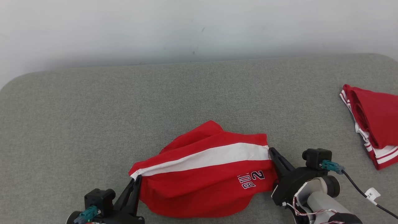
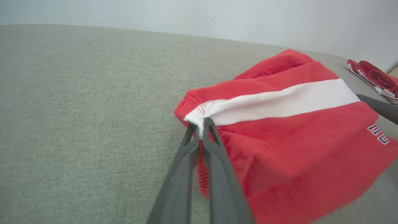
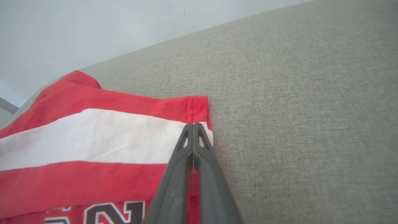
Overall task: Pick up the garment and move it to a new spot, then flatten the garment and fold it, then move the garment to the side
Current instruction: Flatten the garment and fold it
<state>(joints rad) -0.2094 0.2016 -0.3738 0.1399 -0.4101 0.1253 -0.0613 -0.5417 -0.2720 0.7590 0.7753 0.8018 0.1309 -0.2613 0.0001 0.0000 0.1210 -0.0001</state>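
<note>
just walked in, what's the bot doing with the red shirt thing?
Both arms have hold of it. The left gripper is shut on one end of the red garment, right at its white stripe, and the right gripper is shut on the hem at the stripe's other end. The garment is stretched between them over the grey padded surface, bunched and not yet flattened or folded. A second red-and-white garment lies folded off to the right.
</note>
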